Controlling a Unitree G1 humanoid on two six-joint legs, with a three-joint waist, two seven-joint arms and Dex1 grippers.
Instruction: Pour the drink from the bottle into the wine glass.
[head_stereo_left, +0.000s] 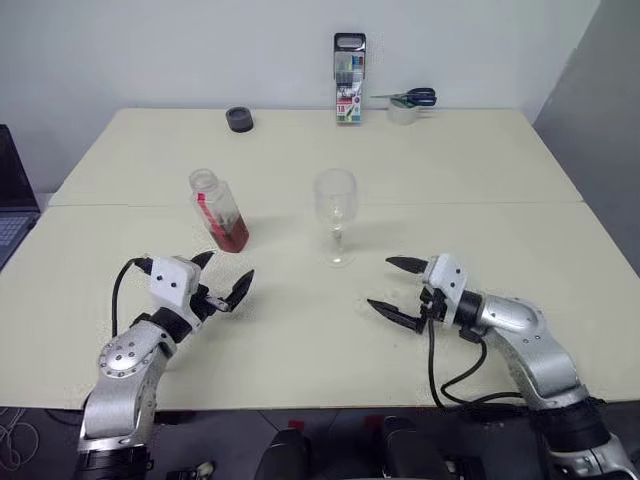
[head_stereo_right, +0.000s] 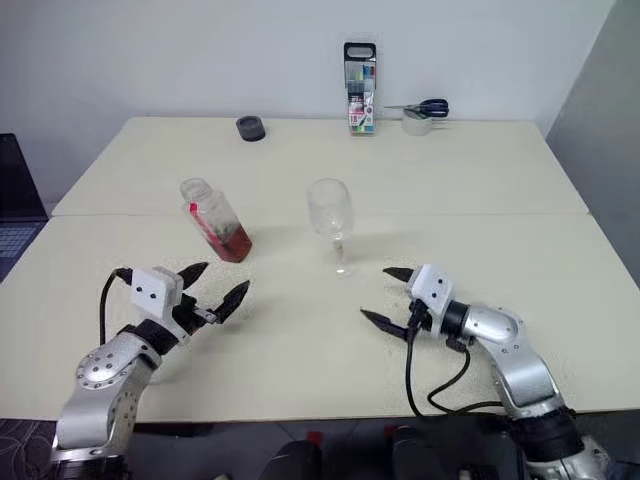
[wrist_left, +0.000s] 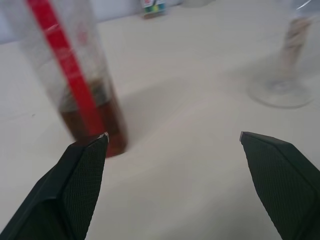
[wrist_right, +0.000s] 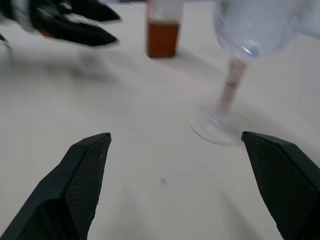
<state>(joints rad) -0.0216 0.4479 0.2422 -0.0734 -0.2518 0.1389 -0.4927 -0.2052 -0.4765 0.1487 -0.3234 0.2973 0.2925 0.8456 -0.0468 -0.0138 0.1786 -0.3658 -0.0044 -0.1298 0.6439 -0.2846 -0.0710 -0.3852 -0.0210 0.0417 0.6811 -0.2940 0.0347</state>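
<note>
1. Bottle (head_stereo_left: 218, 211): I count one, clear plastic with a red-and-white label strip, standing uncapped on the tabletop (head_stereo_left: 300, 330) left of centre. From the head views it appears to lean, mouth towards the far left.
2. Drink (wrist_left: 95, 127): one small quantity, reddish-brown, sitting in the bottom of the bottle.
3. Wine glass (head_stereo_left: 336, 215): one, clear, stemmed, upright on its round foot, near the bottle on its right and apart from it. I see no liquid in the bowl.
4. Marker pack (head_stereo_left: 349, 78): one, tall, upright at the far edge.
5. Scissors (head_stereo_left: 412, 98): one pair, blue-handled, lying on a roll of tape (head_stereo_left: 402, 113) just right of the marker pack.
6. Dark round object (head_stereo_left: 239, 119): one, small, at the far edge on the left.
7. Surface and room: I see a pale cream tabletop with a seam running across it behind the bottle and glass, and a plain white wall (head_stereo_left: 150, 50) behind. A laptop (head_stereo_left: 12, 215) edge shows at the far left.
8. Left tool (head_stereo_left: 226, 278): one, jaws spread wide and empty, held low over the tabletop just in front of the bottle and pointing towards it.
9. Right tool (head_stereo_left: 396, 286): one, jaws spread wide and empty, low over the tabletop, in front and to the right of the glass, pointing left.
</note>
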